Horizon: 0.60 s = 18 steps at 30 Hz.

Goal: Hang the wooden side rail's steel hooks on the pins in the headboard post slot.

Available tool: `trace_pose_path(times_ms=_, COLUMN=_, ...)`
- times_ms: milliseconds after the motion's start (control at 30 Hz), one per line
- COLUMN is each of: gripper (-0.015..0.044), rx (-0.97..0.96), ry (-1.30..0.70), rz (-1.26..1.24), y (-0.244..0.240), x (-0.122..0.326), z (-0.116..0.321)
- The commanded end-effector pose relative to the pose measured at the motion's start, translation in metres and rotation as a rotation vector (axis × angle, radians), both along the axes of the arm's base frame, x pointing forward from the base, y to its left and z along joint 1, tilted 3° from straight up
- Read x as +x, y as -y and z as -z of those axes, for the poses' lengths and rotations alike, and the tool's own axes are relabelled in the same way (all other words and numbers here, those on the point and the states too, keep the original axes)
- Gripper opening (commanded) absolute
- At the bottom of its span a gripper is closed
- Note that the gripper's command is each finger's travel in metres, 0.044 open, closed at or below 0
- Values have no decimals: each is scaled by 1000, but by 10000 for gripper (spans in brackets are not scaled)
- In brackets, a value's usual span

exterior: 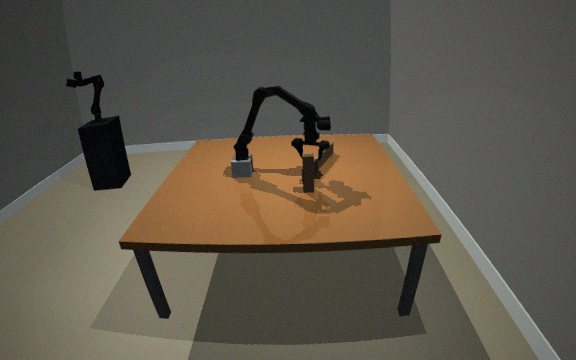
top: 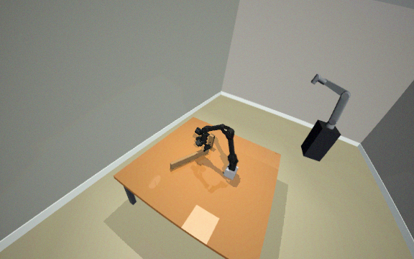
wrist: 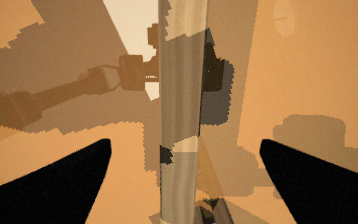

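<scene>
The wooden side rail (top: 187,160) (exterior: 327,157) (wrist: 181,110) stands on its long narrow edge on the table, its near end close to the post. The upright headboard post (top: 213,141) (exterior: 308,175) stands on the table; part of its dark slot side shows at the wrist view's bottom edge. My gripper (top: 207,146) (exterior: 312,155) (wrist: 187,145) is wide open and points down above the rail's post end. In the wrist view the rail runs between the two fingertips, with a gap on each side. The hooks and pins cannot be made out.
My arm's pale base (top: 231,173) (exterior: 241,167) sits on the table (top: 250,201) (exterior: 208,215). A pale rectangle (top: 201,223) shows near the table's edge. A second arm stands on a black pedestal (top: 320,142) (exterior: 105,155) off the table.
</scene>
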<state>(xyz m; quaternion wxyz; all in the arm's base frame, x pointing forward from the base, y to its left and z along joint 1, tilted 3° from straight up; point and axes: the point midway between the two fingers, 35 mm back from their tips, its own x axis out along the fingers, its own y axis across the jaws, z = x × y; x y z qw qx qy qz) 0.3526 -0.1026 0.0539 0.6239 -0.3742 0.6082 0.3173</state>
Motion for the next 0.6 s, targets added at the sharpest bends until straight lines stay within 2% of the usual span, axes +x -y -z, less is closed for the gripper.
trace_pose_path(times_ms=0, gripper=440, rx=7, ry=-10, rz=-4, y=-1, x=-1, z=10)
trace_pose_path(times_ms=567, gripper=440, rx=7, ry=-10, rz=-4, y=1, x=1, z=37)
